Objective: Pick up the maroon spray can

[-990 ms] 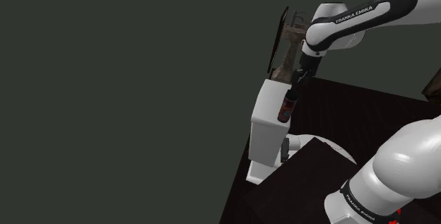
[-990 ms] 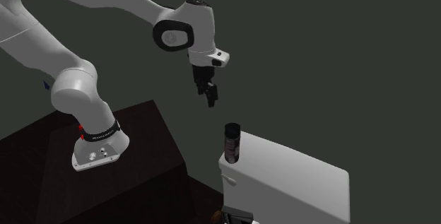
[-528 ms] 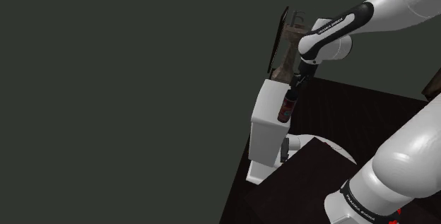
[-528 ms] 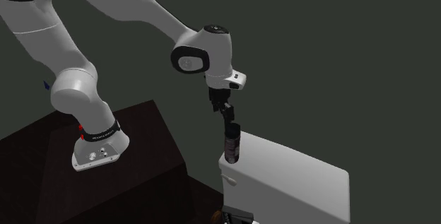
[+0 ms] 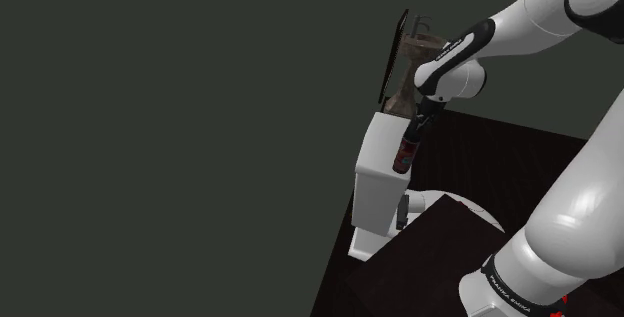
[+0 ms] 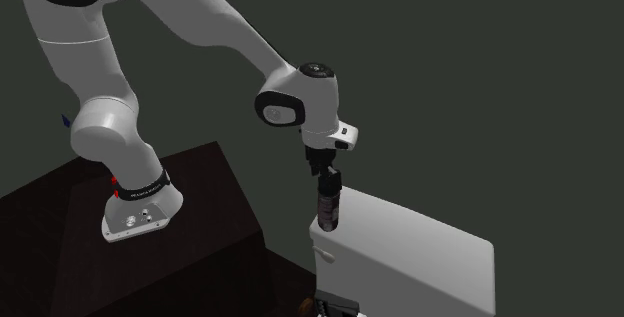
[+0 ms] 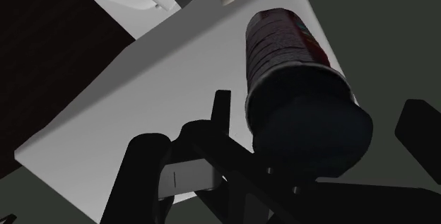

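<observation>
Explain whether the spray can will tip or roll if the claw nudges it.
The spray can stands tall and narrow on the toilet tank, near its edge, so a nudge would probably tip it. Its round body would then likely roll. Its stiff wall should hold shape in the claw.

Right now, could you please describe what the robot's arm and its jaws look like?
The arm is built of rounded, glossy white links with black joint sections. A black band near its foot carries white FRANKA EMIKA lettering, and there are small red marks close by. A small white block sits at the wrist, and the jaws are all black.
</observation>
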Robot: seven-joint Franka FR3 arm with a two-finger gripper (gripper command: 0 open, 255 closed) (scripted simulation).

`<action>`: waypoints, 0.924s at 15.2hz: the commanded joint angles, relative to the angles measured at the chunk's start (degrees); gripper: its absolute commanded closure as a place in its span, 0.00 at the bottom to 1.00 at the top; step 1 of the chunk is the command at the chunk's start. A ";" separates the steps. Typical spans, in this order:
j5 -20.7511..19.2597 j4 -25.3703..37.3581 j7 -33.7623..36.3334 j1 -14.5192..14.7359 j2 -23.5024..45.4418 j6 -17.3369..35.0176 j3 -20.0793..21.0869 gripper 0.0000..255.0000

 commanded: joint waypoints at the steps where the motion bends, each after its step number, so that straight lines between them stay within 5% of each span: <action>1: 1.37 -0.03 -0.86 -0.13 1.62 1.50 0.37 0.00; 4: 2.37 -0.18 -1.58 -0.33 2.73 2.62 0.69 0.00; 5: 2.31 -0.16 -1.55 -0.32 2.68 2.55 0.68 1.00; 14: 2.37 -0.17 -1.59 -0.33 2.73 2.61 0.69 1.00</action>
